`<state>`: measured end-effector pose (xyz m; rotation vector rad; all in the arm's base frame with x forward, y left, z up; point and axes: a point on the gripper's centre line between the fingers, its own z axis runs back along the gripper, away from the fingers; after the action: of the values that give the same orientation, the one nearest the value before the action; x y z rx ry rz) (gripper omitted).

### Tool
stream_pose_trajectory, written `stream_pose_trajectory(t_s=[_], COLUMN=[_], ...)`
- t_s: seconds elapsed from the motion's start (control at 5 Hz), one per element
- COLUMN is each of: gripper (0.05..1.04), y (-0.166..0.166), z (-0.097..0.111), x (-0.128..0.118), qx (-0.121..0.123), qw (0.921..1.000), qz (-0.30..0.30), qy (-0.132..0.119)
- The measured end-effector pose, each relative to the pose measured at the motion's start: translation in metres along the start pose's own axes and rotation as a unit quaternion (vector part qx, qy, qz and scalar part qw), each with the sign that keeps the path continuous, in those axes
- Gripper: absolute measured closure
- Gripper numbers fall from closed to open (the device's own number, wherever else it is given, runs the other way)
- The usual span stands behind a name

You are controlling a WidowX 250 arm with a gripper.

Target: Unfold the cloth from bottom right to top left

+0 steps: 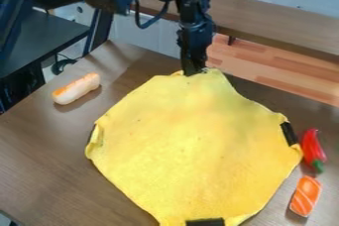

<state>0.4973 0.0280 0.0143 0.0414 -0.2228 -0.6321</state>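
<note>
An end effector [193,72] is meeting the yellow cloth [192,145] at its top edge, grip impossible to tell.

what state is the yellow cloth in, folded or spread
Mostly spread: the cloth lies as one broad sheet on the table, with a small fold at its left edge.

A roll [77,88] lies left of the cloth [192,145], pepper [312,148] and sushi [306,196] right.
</note>
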Motion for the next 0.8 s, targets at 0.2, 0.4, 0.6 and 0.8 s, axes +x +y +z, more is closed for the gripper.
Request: stream_pose_trajectory(t_s=[0.2, 0.4, 0.6, 0.8], gripper=[0.886, 0.611, 0.342, 0.103], y=[0.000, -0.008, -0.014, -0.023], z=[-0.008, -0.026, -0.005, 0.017], x=[-0.002, -0.013, -0.012, -0.014], qx=[0.001, 0.008, 0.024, 0.034], qw=[1.0000, 0.9998, 0.9997, 0.9987], qz=[0.001, -0.004, -0.007, -0.013], qy=[0.007, 0.020, -0.005, -0.037])
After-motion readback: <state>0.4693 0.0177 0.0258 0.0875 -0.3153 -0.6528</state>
